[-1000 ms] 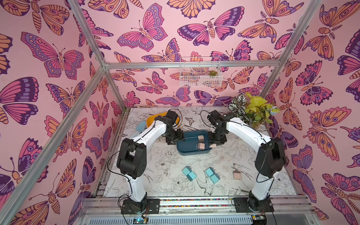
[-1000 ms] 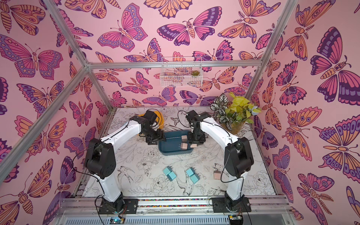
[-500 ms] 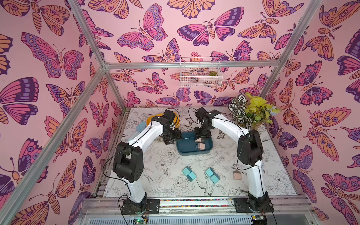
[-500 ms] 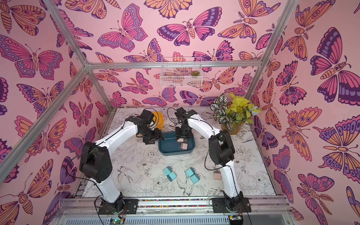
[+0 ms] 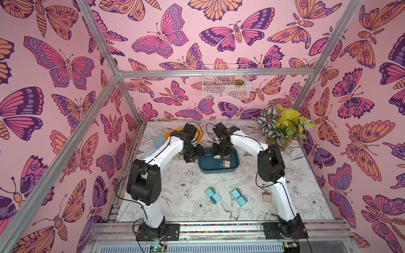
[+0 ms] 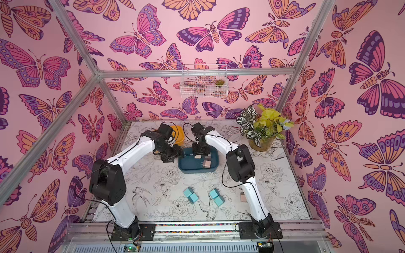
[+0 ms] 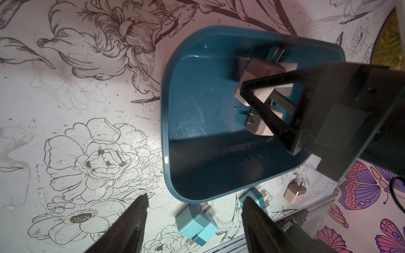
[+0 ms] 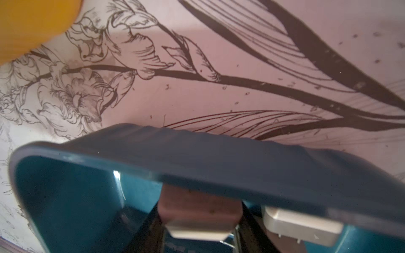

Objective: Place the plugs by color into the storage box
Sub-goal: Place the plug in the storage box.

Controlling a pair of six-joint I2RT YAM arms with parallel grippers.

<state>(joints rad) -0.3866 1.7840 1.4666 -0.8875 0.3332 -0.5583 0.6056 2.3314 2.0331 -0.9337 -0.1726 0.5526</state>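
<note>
Far left at the back of the bench (image 5: 302,188) there's a pale blue scoop (image 5: 157,142) and an orange bowl (image 6: 178,134), both half hidden behind the left arm. Over on the right, a potted plant (image 5: 282,129) fills the back corner, and a white wire basket (image 5: 225,85) hangs on the wall above.

The storage box (image 5: 219,172), a dark teal tray, sits mid-bench between the 2 arms. The left gripper (image 5: 190,159) hangs just off the box's left edge, jaws spread wide with nothing in them.

The right gripper (image 5: 218,154) reaches down inside the box near its far wall and is letting go of a pink plug (image 8: 199,210), with a finger on each side. That far wall cuts off part of the right wrist view. A second pink plug (image 5: 227,163) lies on the box floor just beside it, prongs pointing left.

Up front, 4 teal plugs (image 5: 210,191) sit in 2 touching pairs, well apart from both grippers. A lone pink plug (image 5: 266,196) lies further right, next to the right arm.
</note>
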